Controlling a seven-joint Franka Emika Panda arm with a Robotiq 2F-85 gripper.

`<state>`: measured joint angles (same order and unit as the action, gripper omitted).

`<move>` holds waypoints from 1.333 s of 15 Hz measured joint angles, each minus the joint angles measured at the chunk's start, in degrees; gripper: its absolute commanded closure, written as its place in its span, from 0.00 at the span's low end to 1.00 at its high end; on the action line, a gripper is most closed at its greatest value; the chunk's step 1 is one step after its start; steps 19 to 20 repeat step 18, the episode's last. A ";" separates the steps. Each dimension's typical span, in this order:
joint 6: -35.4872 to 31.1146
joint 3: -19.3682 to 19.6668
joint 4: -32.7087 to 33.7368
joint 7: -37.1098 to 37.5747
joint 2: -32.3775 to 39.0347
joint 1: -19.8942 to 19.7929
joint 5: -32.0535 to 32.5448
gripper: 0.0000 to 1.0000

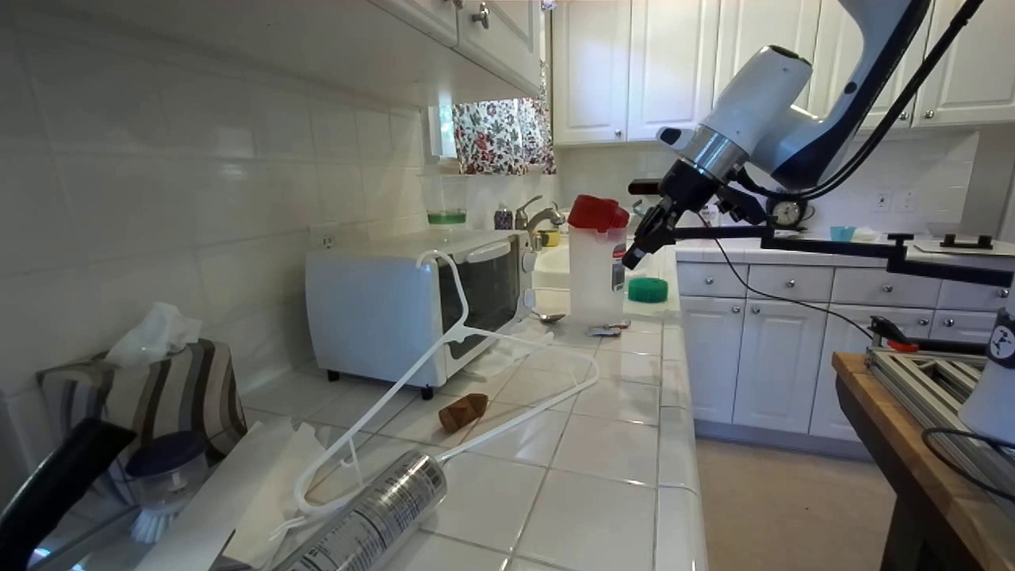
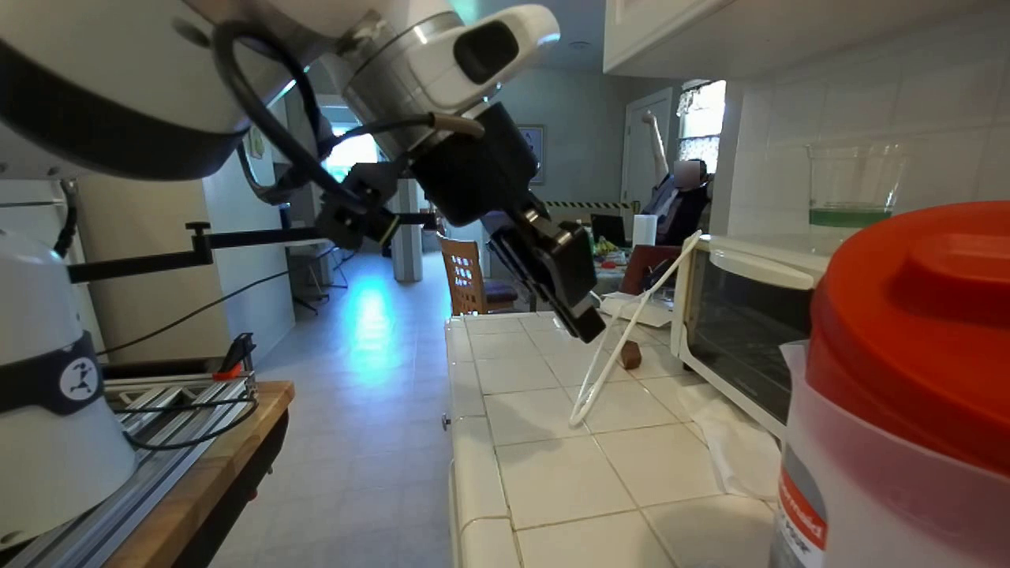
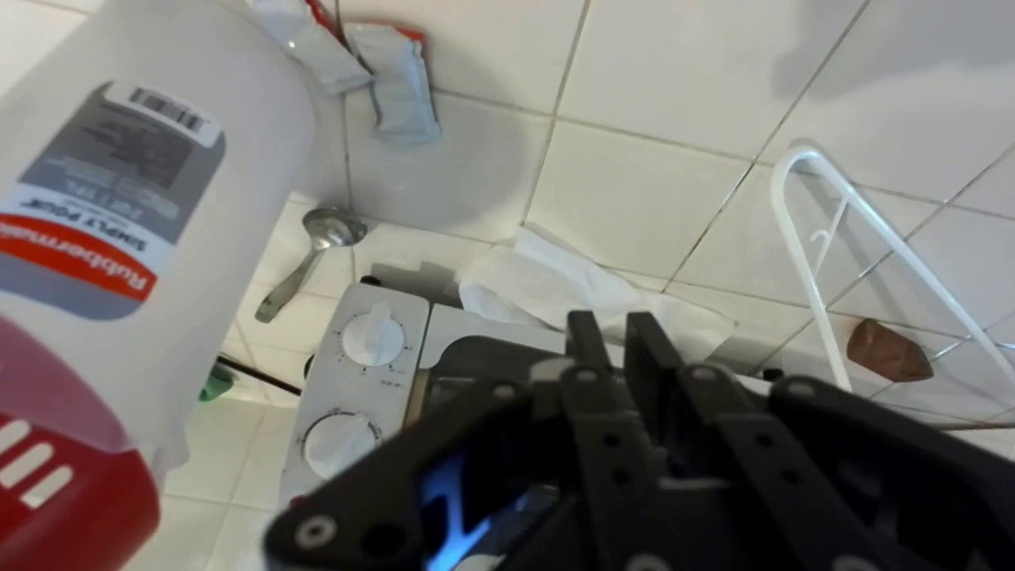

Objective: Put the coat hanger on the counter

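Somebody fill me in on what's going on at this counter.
A robot arm is poised over the white tiled counter, holding nothing that shows: its gripper hangs above it, a narrow gap between the fingertips. The job is to put the coat hanger on the counter. The hanger stands tilted there, apart from the gripper, its lower part apparently resting on the tiles and its hook up by the toaster oven. Whether it touches the oven is hard to tell.
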<state>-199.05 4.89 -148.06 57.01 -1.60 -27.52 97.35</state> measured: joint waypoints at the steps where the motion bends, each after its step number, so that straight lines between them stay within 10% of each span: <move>1: 0.00 -0.04 0.40 0.67 -0.39 0.05 0.00 0.45; 7: -1.16 -1.16 0.12 11.87 0.41 0.70 3.10 0.01; 20: -4.71 -0.03 12.58 50.82 2.06 1.44 35.66 0.00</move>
